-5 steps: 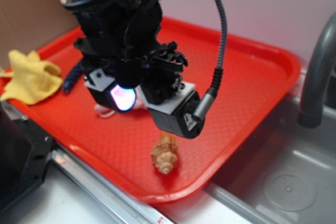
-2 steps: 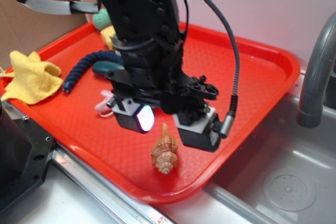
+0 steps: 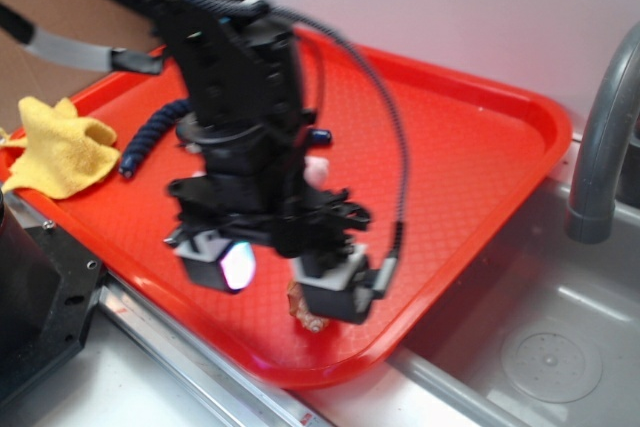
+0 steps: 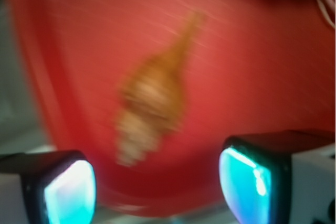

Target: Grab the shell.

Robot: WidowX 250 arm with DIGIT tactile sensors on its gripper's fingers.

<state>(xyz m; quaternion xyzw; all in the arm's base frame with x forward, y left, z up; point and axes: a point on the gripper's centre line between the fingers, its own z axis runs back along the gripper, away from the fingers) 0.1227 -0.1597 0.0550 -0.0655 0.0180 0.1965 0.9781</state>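
The shell (image 4: 152, 103) is a tan, brown-striped spiral with a long pointed tip, blurred in the wrist view and lying on the red tray (image 4: 262, 66). In the exterior view only a small part of the shell (image 3: 304, 319) shows near the tray's front rim, beneath the gripper's right finger. My gripper (image 3: 285, 277) hangs low over it, open, its two glowing pads wide apart with nothing between them. In the wrist view the gripper (image 4: 157, 187) frames the shell's blunt end from just in front.
The red tray (image 3: 470, 147) sits beside a metal sink (image 3: 540, 347) with a grey faucet (image 3: 600, 137). A yellow cloth (image 3: 60, 147) lies at the tray's left edge. A dark blue rope-like piece (image 3: 150, 137) and a pink plush (image 3: 316, 169) lie behind the arm.
The arm has swung forward and down toward the tray's front rim. The gripper now sits over the shell and covers most of it; the shell itself has not moved.
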